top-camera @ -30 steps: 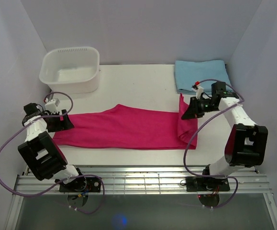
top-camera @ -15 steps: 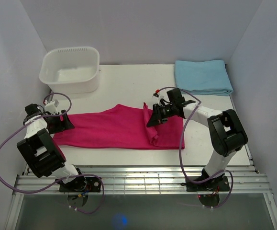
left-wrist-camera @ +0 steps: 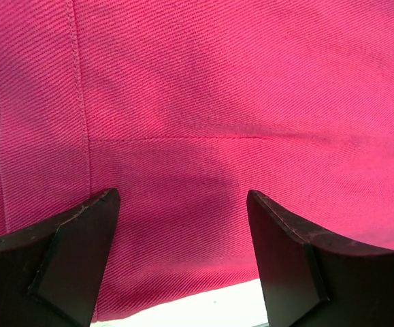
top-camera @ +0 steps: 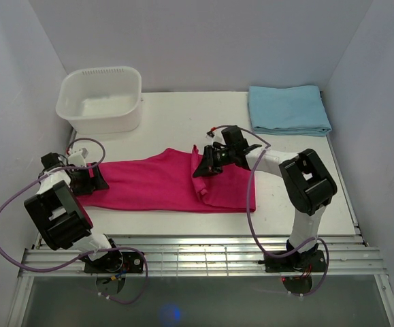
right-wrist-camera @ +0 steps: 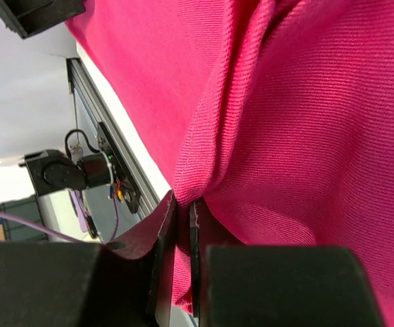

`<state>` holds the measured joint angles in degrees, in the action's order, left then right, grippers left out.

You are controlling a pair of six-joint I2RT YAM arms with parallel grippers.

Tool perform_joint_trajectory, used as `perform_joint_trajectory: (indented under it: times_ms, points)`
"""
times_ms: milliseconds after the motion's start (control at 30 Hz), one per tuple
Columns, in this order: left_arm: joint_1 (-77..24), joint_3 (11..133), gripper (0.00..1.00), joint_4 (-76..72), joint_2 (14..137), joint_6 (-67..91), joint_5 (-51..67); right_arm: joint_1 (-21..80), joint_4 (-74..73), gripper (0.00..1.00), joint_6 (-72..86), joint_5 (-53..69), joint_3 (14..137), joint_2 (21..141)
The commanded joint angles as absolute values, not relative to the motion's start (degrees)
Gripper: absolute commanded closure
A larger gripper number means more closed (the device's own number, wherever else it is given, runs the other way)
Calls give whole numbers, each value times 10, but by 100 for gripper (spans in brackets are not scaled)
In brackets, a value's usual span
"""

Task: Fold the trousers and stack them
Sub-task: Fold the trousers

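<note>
Your right gripper [top-camera: 205,165], clamped on the trousers [top-camera: 152,184], has swept their end leftwards; fold seems half laid, while your left gripper [left-wrist-camera: 182,199] gapes wide.

The left arm sits folded low at its own side, and the left gripper [top-camera: 92,178] points down with its jaws spread wide, gripping nothing. The right arm stretches leftward across the middle with its elbow raised. The right gripper [top-camera: 203,168] is pinched tight on a fold of the trousers [top-camera: 156,182].
</note>
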<state>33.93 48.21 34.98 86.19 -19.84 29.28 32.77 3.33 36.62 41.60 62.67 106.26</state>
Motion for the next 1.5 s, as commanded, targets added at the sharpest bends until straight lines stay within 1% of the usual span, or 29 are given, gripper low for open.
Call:
perform_joint_trajectory:
  times_ms: [0, 433, 700, 1033, 1067, 1133, 1200, 1233, 1467]
  points:
    - [336, 473, 14, 335, 844, -205, 287, 345, 75, 92, 424, 409, 662, 1084]
    - [333, 464, 13, 326, 848, -213, 282, 388, 96, 92, 485, 408, 725, 1150]
    - [333, 468, 13, 322, 855, -214, 280, 409, 98, 92, 501, 396, 738, 1177]
    - [332, 465, 12, 323, 843, -214, 284, 420, 125, 92, 538, 408, 747, 1201]
    - [332, 466, 11, 323, 842, -214, 286, 421, 136, 78, 543, 421, 744, 1202]
    - [332, 467, 11, 324, 839, -214, 289, 421, 184, 75, 561, 432, 730, 1198]
    - [331, 468, 11, 324, 838, -210, 294, 423, 198, 89, 571, 440, 734, 1196]
    - [330, 470, 11, 324, 838, -209, 294, 425, 193, 92, 570, 441, 747, 1197]
    - [326, 476, 11, 329, 835, -207, 290, 435, 171, 92, 577, 421, 758, 1209]
